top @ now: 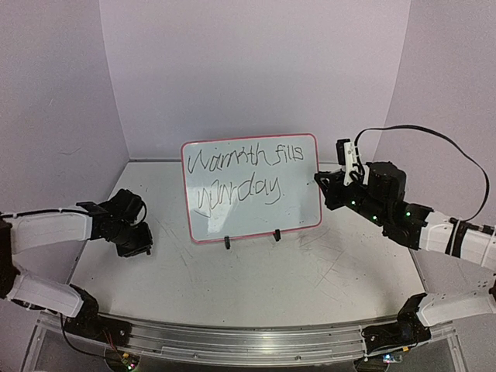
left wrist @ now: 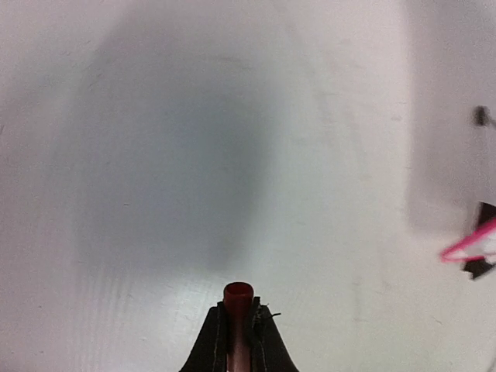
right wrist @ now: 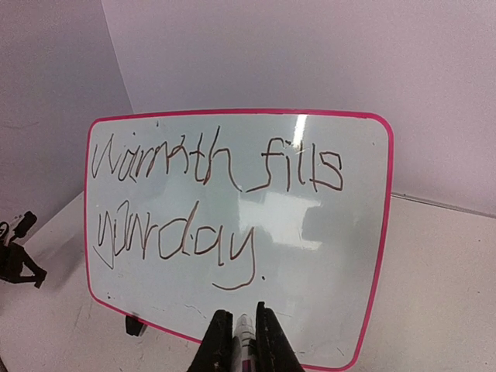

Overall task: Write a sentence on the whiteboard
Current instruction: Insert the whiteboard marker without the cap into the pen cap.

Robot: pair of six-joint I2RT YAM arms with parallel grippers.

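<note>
The whiteboard (top: 298,205) stands upright on two black clip feet (top: 227,242) at mid-table, pink frame all round. The sentence (top: 240,174) fills two dark lines, roughly "Warmth fills your day.", and also shows in the right wrist view (right wrist: 209,167). My right gripper (top: 329,184) is just right of the board's edge, shut on a white marker (top: 354,153). In its wrist view the marker's tip (right wrist: 245,332) points at the board (right wrist: 333,256) below the last word, slightly off it. My left gripper (top: 138,239) hangs low at the left, shut on a red marker cap (left wrist: 238,294).
Purple walls close off the back and both sides. A black cable (top: 434,133) loops above the right arm. The board's lower corner and a foot (left wrist: 474,252) show at the right edge of the left wrist view. The scratched grey tabletop (top: 256,287) lies in front.
</note>
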